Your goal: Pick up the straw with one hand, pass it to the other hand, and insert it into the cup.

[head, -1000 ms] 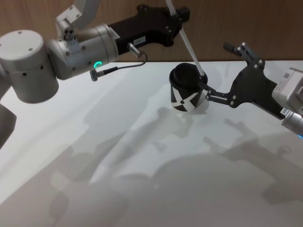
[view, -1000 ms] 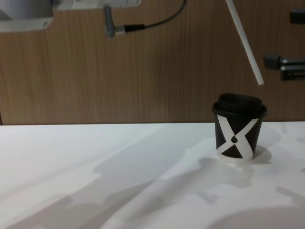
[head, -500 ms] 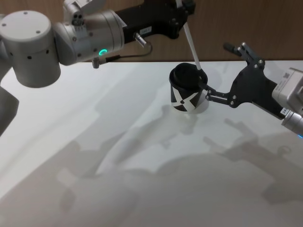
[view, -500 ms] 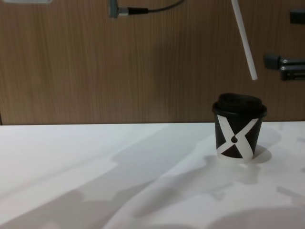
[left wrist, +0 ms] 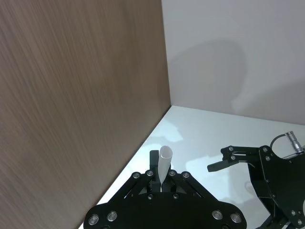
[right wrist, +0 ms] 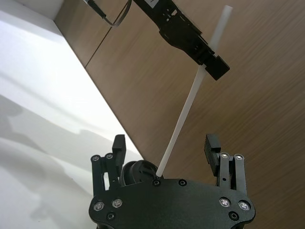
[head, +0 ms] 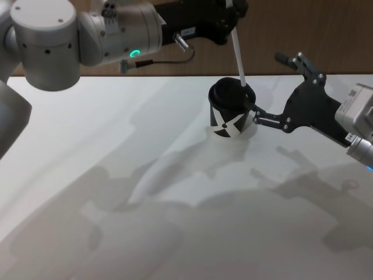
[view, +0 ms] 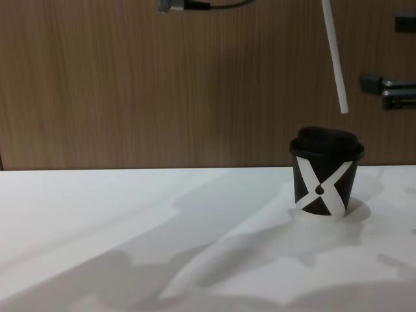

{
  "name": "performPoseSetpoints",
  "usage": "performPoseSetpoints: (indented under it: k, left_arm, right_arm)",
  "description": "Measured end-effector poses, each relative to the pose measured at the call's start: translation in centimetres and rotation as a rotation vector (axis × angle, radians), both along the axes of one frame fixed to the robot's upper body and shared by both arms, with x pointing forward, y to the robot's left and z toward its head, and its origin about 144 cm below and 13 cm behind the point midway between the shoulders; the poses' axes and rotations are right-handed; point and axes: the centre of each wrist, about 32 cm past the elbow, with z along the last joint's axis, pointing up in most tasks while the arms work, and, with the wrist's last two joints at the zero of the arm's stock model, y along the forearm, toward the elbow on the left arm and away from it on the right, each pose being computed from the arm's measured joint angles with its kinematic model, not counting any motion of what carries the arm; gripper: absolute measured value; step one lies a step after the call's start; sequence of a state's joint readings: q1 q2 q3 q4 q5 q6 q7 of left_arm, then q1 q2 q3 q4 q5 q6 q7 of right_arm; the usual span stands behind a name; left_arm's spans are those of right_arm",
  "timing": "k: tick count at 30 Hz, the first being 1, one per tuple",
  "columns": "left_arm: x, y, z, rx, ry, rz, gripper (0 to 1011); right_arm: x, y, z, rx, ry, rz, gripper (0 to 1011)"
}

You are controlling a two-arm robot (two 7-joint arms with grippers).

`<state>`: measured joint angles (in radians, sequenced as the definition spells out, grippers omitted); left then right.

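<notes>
The white straw (head: 237,52) hangs nearly upright with my left gripper (head: 231,13) shut on its upper part. In the chest view the lower tip of the straw (view: 335,58) hovers a short way above the domed lid of the black cup (view: 326,179), clear of it. The cup (head: 229,111), marked with a white X, stands on the white table. My right gripper (head: 271,86) stands open just right of the cup, one finger close to its side. The left wrist view shows the straw's top end (left wrist: 165,155) between the shut jaws.
A brown wooden wall (view: 162,84) rises directly behind the cup. The white table (head: 116,175) spreads wide to the front and left of the cup. A thin dark cable (head: 157,58) hangs from my left wrist.
My left arm has swung higher and to the right, bringing the straw more upright. Its lower tip has shifted slightly left, over the cup's lid. The right gripper and cup have not moved.
</notes>
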<state>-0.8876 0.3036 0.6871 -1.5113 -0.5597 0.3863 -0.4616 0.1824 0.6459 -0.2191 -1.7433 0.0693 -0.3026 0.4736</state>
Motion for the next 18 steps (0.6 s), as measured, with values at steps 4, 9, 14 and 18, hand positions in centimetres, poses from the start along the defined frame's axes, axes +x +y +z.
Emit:
performPoseSetpoints:
  k: [4,9,14,18]
  left_arm:
    - [0.2,-0.2,0.2,0.014,-0.001,0.000,8]
    - [0.5,-0.6,0.3,0.032,-0.005,0.000,11]
    - [0.8,-1.0,0.4,0.048,-0.007,-0.002,10]
    - [0.9,-1.3,0.4,0.056,-0.008,-0.002,8]
  right_arm:
    - [0.0,0.0,0.0,0.000,0.000,0.000,1001]
    - [0.0,0.0,0.0,0.000,0.000,0.000,1001]
    - [0.0,0.0,0.0,0.000,0.000,0.000,1001]
    - [0.0,0.0,0.0,0.000,0.000,0.000,1001]
